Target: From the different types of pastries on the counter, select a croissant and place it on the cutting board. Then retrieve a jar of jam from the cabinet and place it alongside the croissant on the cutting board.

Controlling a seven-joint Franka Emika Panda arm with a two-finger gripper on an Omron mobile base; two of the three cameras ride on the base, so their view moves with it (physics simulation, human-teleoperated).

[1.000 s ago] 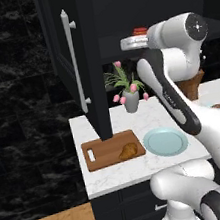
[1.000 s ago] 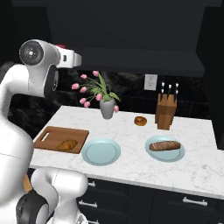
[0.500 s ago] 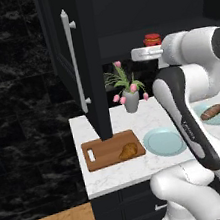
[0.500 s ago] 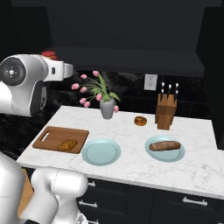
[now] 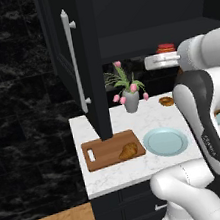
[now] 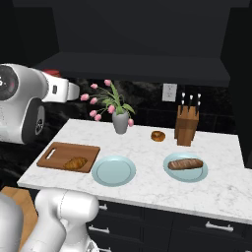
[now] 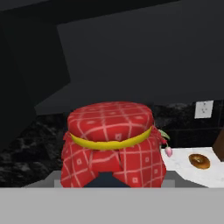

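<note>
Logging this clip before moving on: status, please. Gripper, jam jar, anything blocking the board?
Gripper shut on jam jar, held up high. Croissant on cutting board, board space left free. Open cabinet door hangs above the board.

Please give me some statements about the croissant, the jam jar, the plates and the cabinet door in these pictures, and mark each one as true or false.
1. The croissant lies on the cutting board. True.
2. The jar of jam stands on the cutting board beside the croissant. False: it is up in the air in front of the claw, which is shut on it, above the counter.
3. Both teal plates are bare. False: the nearer teal plate is bare, but the far plate carries the long dark pastry.
4. The cabinet door is open. True.
5. The ring-shaped pastry lies on the counter near the knife block. True.
</note>
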